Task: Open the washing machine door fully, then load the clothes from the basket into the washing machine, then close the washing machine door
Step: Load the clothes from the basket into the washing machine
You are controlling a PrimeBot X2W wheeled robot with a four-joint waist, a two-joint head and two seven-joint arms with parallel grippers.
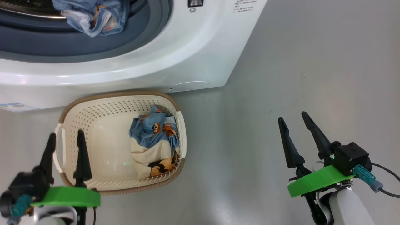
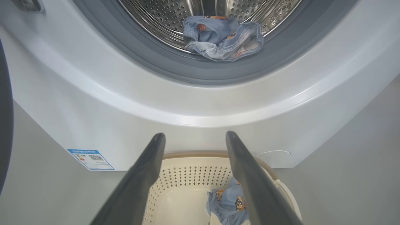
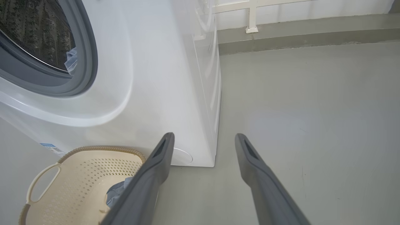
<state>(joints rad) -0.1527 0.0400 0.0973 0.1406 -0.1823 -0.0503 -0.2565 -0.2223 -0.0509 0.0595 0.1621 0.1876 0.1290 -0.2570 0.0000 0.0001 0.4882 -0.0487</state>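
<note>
Head view, looking down: white washing machine (image 1: 200, 47) across the top, opening uncovered, with one light-blue piece of the clothes (image 1: 93, 17) draped over the grey gasket (image 1: 62, 47) at the mouth. Just below, on the grey floor (image 1: 312, 78), the basket (image 1: 120, 93) close against the machine's front, more printed blue and cream fabric bunched at its right end. Left hand (image 1: 66, 133) at lower left, fingers apart, over the basket's left handle end, gripping nothing. Right hand (image 1: 292, 116) at lower right, well apart from the basket, above bare floor, fingers likewise spread and empty. Left wrist view, unlike the head view, looking straight into the steel drum (image 2: 150, 18): the blue piece lying at the drum's front lip, partly on the gasket; blue label (image 2: 90, 159) low on the machine's front; a dark curved edge (image 2: 4, 125) at the left margin, too cropped to identify; own fingers parted above the basket. Right wrist view, adding the machine's right side panel (image 3: 203, 78), a white railing (image 3: 250, 18) by the far wall, and the basket's looped handle (image 3: 40, 181); own fingers parted over open floor.
</note>
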